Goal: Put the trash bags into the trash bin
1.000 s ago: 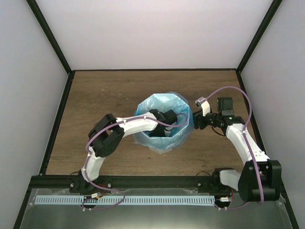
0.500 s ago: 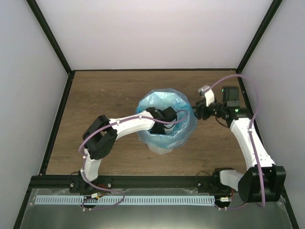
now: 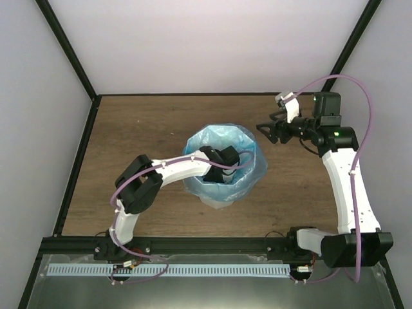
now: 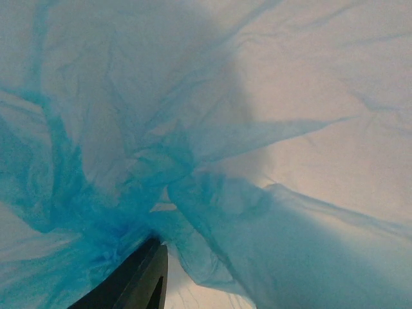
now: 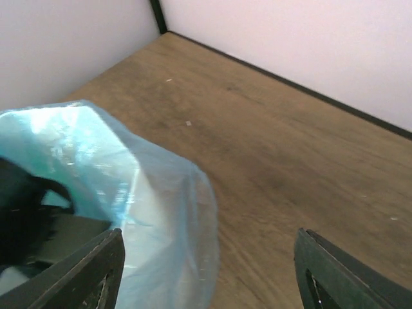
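The left gripper (image 3: pixel 224 162) is sunk inside the light-blue film bag (image 3: pixel 219 136) draped in the white faceted plastic bin (image 3: pixel 217 199), mid-desk (finger spread hidden, cannot tell). And the right gripper (image 3: pixel 265 131) gapes wide near the brown wooden desk (image 3: pixel 141 129)'s far-right corner.

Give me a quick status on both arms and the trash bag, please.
Left gripper down inside the trash bag, open or shut unclear. Right gripper open, empty, apart from the trash bin. Bag lines the bin, over its rim. No obstruction seen.
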Motion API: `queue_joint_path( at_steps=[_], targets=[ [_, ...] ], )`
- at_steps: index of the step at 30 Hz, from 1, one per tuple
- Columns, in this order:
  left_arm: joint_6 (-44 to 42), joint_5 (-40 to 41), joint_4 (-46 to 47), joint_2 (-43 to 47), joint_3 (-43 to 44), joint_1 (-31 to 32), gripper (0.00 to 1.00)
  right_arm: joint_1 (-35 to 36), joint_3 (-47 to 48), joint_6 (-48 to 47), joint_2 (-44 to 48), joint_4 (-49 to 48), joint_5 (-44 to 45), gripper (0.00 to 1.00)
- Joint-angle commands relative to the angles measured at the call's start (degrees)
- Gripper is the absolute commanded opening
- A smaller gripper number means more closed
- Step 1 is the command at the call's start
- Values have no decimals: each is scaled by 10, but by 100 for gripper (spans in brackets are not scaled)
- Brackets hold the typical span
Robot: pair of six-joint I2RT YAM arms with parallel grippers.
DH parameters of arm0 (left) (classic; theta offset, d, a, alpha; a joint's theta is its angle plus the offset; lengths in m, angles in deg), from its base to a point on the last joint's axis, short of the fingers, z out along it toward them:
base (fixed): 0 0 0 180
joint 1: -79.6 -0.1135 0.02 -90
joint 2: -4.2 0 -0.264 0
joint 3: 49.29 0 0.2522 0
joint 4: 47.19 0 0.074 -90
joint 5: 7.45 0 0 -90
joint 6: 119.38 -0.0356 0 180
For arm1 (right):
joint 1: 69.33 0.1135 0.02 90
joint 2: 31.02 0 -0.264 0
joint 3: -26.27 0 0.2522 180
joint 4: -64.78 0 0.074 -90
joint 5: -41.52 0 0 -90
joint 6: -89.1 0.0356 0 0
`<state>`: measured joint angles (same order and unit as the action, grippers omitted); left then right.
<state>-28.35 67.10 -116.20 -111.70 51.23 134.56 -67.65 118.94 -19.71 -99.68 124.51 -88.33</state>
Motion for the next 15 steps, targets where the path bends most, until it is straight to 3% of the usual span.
queue_joint_path(
  at_steps=[1,8,15],
  targets=[
    [-2,8,8,-37,-12,4,38,-2,33,-7,-3,68,-113,75],
    [3,-1,17,-51,-19,6,38,12,-9,-56,-2,107,-122,76],
    [3,-1,15,-56,-19,7,38,36,-54,-53,2,93,-60,76]
  ],
)
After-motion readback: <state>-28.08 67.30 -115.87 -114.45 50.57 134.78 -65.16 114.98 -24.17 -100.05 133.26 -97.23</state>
